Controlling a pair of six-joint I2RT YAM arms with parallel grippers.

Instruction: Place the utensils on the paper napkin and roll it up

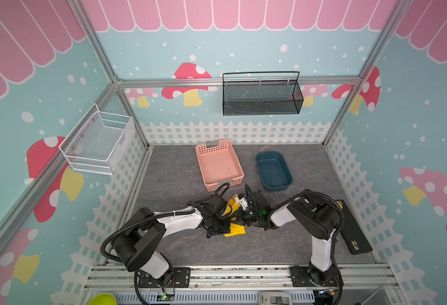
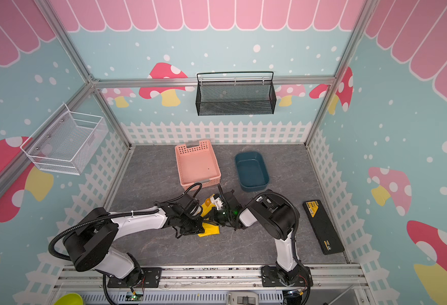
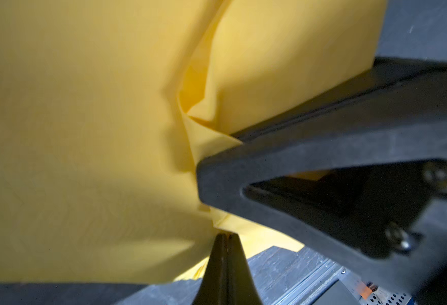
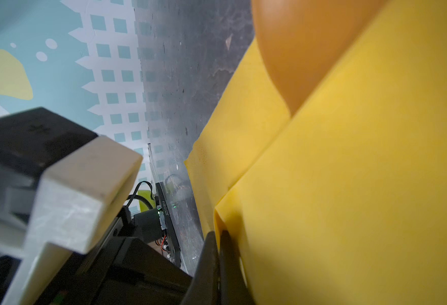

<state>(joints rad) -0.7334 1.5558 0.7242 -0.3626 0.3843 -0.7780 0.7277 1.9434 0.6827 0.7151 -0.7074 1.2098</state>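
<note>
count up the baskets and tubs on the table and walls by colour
pink basket: 1
blue tub: 1
black mesh basket: 1
white wire basket: 1
total: 4

Even bright top views; blurred, shadowed wrist close-ups

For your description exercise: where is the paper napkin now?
In both top views the paper napkin sits centrally in front of the pink basket, pinched by the left pincer and right pincer.
</note>
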